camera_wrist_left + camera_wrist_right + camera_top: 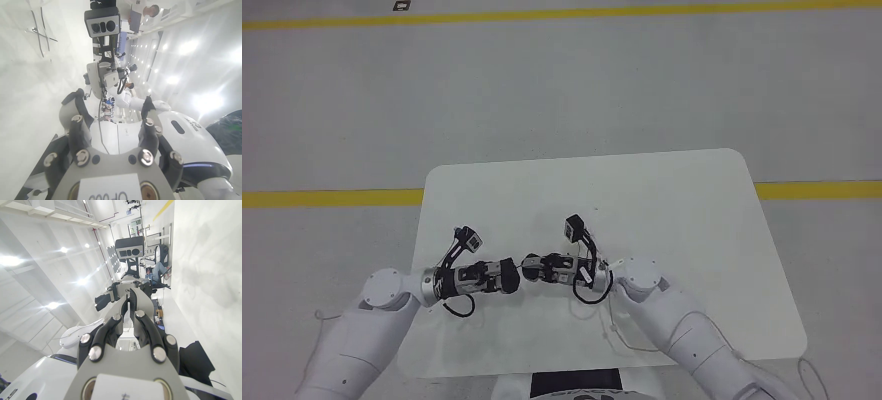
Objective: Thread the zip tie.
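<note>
Threading is judged not yet begun: the left pincer (112, 98) is held wide apart and empty, the right pincer (129, 294) is drawn almost together just opposite it, and thin dark crossed strips, possibly the zip tie (38, 34), are seen lying well apart from the left pincer.

White table (692, 200), rectangular with rounded corners, plain matte top. Lying flat on it: a small bunch of thin black zip ties (40, 36), loosely crossed over each other, with one paler strip among them. They lie roughly mid-table, a bit toward the far edge, well off every corner.
</note>
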`<state>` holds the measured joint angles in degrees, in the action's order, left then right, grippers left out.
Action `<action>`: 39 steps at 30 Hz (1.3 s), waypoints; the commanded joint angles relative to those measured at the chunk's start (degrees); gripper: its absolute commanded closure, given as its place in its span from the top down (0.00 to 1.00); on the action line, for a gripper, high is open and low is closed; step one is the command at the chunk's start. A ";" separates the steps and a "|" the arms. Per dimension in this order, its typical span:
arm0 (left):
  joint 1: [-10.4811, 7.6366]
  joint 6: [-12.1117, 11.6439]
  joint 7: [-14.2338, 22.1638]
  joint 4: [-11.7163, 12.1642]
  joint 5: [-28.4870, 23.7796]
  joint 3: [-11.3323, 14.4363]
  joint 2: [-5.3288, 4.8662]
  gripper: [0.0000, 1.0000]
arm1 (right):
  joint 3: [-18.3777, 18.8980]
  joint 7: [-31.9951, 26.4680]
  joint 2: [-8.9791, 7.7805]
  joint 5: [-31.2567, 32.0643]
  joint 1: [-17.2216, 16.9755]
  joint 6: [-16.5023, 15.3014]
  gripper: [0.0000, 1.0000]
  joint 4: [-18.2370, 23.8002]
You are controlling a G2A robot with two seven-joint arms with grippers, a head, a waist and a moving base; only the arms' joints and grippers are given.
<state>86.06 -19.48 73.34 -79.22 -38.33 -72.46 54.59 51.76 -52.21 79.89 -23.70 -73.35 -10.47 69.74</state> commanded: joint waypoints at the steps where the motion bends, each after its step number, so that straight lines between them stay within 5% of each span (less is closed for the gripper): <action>1: 0.00 0.00 -0.02 -0.04 0.08 0.05 -0.01 0.37 | -0.09 -0.07 -0.06 -0.04 -0.06 0.13 0.00 0.12; 21: -0.20 0.00 -0.49 0.49 0.80 0.43 0.02 0.18 | -1.00 -0.84 -0.58 0.32 0.29 -0.01 0.00 0.33; 39: -0.18 0.00 -0.60 0.51 1.29 0.55 0.09 0.13 | -1.30 -0.66 -1.12 0.23 -0.04 -0.47 0.00 1.15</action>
<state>85.90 -19.48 72.73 -78.72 -37.11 -71.93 54.68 50.50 -52.82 78.79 -23.43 -73.39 -10.90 70.85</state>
